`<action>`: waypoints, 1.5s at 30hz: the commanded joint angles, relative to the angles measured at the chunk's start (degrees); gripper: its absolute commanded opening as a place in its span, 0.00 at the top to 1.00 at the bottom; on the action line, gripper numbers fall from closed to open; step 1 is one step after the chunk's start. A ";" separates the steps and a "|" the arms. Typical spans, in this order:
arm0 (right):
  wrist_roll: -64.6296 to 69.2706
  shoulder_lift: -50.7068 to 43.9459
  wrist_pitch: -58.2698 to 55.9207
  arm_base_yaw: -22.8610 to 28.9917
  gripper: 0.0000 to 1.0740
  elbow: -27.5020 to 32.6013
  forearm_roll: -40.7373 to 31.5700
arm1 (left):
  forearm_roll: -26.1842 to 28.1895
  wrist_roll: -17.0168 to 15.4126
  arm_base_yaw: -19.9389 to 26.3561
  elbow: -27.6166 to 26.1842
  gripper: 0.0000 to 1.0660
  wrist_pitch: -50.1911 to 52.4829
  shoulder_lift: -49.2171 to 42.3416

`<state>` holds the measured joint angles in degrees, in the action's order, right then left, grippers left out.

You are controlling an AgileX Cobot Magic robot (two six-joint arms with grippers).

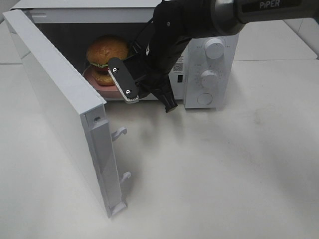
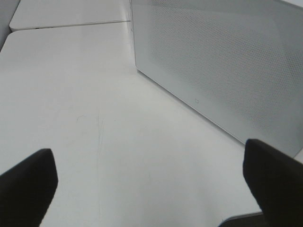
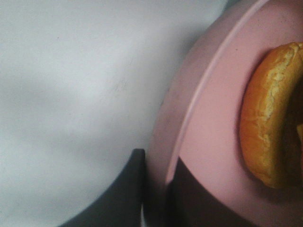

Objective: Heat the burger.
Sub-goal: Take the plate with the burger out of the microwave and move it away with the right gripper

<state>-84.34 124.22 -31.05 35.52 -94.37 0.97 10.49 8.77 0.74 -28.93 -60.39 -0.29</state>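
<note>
The burger (image 1: 106,55), with its golden bun and green lettuce, sits on a round pink plate (image 1: 93,78) inside the open microwave (image 1: 204,94). My right gripper (image 1: 117,75) reaches into the cavity from the right and is shut on the plate's near rim. In the right wrist view the dark fingers (image 3: 135,189) pinch the plate (image 3: 213,94) edge, with the burger (image 3: 265,127) just beyond. My left gripper (image 2: 151,189) is open with nothing between its fingers; it hovers over the table outside the microwave door (image 2: 213,71) and is out of the high view.
The microwave door (image 1: 60,99) swings out wide to the left toward the front of the white table (image 1: 224,174). Two knobs (image 1: 214,48) and a button sit on the control panel at the right. My right arm crosses the front of the opening.
</note>
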 commanded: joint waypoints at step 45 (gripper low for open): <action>-5.21 -24.18 17.53 0.17 1.00 34.15 -2.92 | 0.06 -0.23 0.17 0.17 0.06 0.69 -1.09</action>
<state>-90.70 102.96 -18.39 36.10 -61.48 -1.09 10.49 8.77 0.74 -28.93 -60.39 -0.29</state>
